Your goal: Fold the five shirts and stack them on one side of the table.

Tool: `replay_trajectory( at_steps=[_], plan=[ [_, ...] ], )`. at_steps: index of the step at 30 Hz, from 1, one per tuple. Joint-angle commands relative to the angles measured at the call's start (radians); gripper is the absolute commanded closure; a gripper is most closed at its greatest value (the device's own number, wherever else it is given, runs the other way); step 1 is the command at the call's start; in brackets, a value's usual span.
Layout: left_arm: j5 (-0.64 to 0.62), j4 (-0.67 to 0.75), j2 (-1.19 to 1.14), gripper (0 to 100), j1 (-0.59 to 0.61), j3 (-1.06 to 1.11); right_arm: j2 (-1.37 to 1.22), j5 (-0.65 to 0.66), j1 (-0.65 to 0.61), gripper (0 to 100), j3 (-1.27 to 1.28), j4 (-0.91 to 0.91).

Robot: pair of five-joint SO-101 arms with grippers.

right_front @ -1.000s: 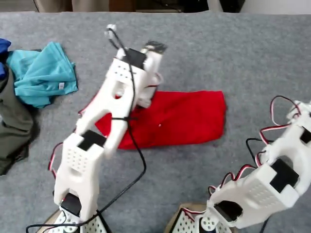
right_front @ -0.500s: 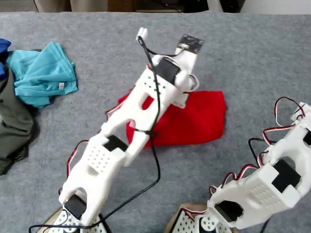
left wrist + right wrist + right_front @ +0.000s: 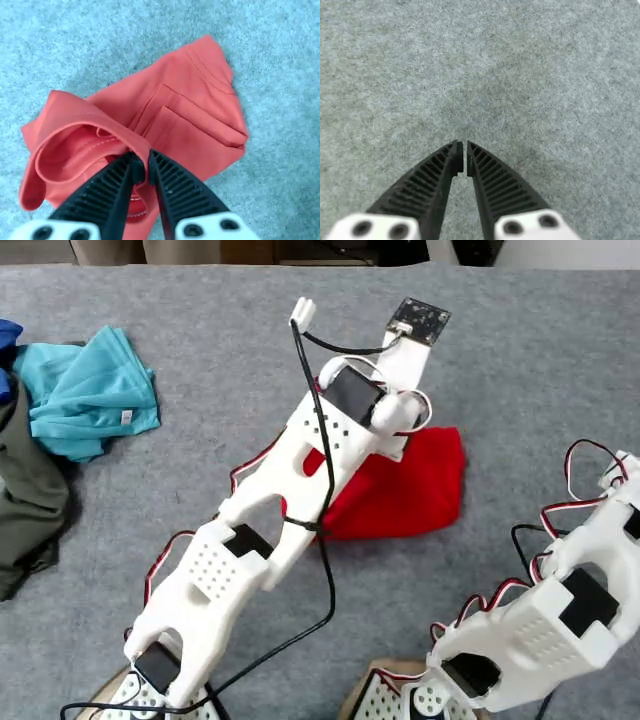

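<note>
Left pincer (image 3: 141, 167) clamps a lifted fold of the red shirt (image 3: 200, 115); I see the right pincer (image 3: 465, 151) closed on nothing above the grey felt desk (image 3: 545, 60).

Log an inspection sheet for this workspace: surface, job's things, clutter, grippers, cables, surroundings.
Surface: grey cloth covers the table.
Job's things: red shirt partly folded mid-table, one edge lifted; teal shirt, olive shirt and blue garment heaped unfolded at the left side.
Clutter: nothing seen.
Grippers: left gripper has its jaws shut on a fold of the red shirt; right gripper is empty, jaws together over bare cloth.
Cables: black cable hangs loose along the left arm; red and white wires loop off the right arm.
Surroundings: past the far edge, too cropped to tell.
</note>
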State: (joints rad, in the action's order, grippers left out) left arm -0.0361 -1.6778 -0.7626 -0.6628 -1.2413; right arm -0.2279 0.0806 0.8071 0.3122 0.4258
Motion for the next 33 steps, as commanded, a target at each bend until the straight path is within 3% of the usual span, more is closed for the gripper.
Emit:
replay_trajectory(
  at_steps=[1, 5, 10, 18, 24, 31, 33],
  plan=[
    [-0.008, 0.051, 0.035, 98, -0.037, -0.032, 0.002, -0.002, 0.012, 97.2, -0.056, 0.002],
    [-0.018, 0.138, -0.024, 98, -0.066, -0.031, 0.002, -0.002, 0.012, 97.2, -0.056, 0.002],
    [-0.126, 0.227, -0.093, 98, -0.068, -0.040, 0.002, -0.002, 0.010, 97.2, -0.056, 0.002],
    [-0.198, 0.238, -0.111, 85, -0.097, -0.037, 0.002, 0.000, 0.010, 97.2, -0.056, 0.002],
    [-0.198, 0.236, -0.108, 84, -0.112, -0.040, 0.002, 0.000, 0.010, 97.2, -0.056, 0.002],
    [-0.189, 0.089, -0.067, 85, 0.127, -0.146, 0.010, 0.008, -0.021, 97.2, -0.059, 0.051],
    [-0.158, 0.037, -0.067, 85, 0.196, -0.161, 0.022, 0.071, -0.062, 97.2, -0.090, 0.124]
  ],
)
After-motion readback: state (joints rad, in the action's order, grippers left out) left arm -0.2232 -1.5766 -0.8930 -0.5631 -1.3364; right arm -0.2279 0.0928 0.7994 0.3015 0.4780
